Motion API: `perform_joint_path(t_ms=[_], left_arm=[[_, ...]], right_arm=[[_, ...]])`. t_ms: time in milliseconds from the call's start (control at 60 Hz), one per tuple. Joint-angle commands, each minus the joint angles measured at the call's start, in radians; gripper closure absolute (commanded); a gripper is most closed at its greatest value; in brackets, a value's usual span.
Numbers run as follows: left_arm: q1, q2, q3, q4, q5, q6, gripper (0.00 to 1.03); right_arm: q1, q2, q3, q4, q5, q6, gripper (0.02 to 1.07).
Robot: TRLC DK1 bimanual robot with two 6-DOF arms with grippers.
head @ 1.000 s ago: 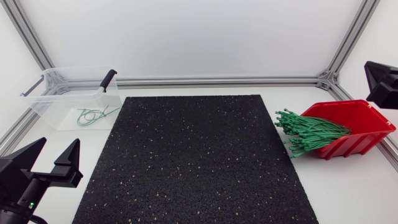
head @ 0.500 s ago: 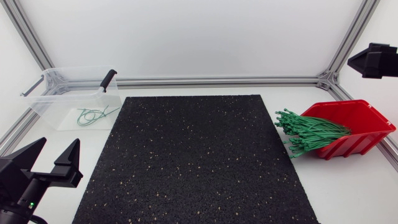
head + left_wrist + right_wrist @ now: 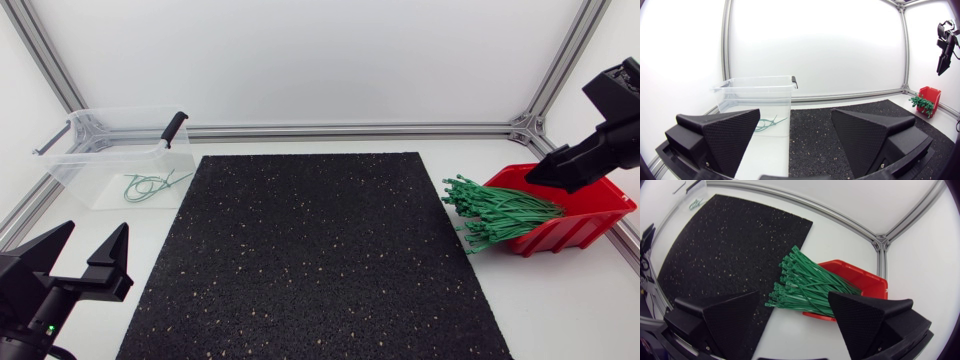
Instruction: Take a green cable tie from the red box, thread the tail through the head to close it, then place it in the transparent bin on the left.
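Left gripper [image 3: 96, 226] hangs well above the near left corner of the table [image 3: 560, 300], just off the left edge of the black mat [image 3: 315, 250], fingers spread wide apart, nothing between them. In its wrist view the transparent bin [image 3: 80, 165] stands ahead of those fingers, off the mat at the far left of the table. The bin has a black handle clip [image 3: 174, 128] on its right rim, and a few looped green ties [image 3: 150, 185] lie on its floor. Right gripper [image 3: 794, 296] hangs in the air above the red box [image 3: 600, 190]. Its arm comes in from the far right, and the fingers angle down toward the box's back part. The fingers are apart and hold nothing, touching neither box nor ties. The red box sits at the right side of the table, just beside the mat's right edge, tipped with its open mouth facing the mat. The bundle of green cable ties [image 3: 495, 212] lies in the box. Their head ends fan out past the mouth and reach just over the mat's right edge. In the right wrist view the bundle and box lie well below the gap between the fingers.
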Motion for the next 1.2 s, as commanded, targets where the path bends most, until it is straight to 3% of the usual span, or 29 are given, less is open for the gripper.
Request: perform_joint_path(t_ms=[0,383,767,1183], left_arm=[[0.005,-0.003,-0.038,-0.026,0.000,-0.018,0.04],[0.004,0.002,-0.038,-0.026,0.000,-0.018,0.04],[0.004,0.004,-0.038,-0.026,0.000,-0.018,0.04],[0.004,0.004,-0.038,-0.026,0.000,-0.018,0.04]], right_arm=[[-0.009,0.015,0.019,-0.029,0.030,-0.208,0.07],[-0.042,0.095,0.001,-0.173,0.041,-0.512,0.13],[-0.105,0.132,-0.108,-0.177,0.064,-0.785,0.15],[-0.116,0.227,-0.093,-0.162,0.048,-0.908,0.21]])
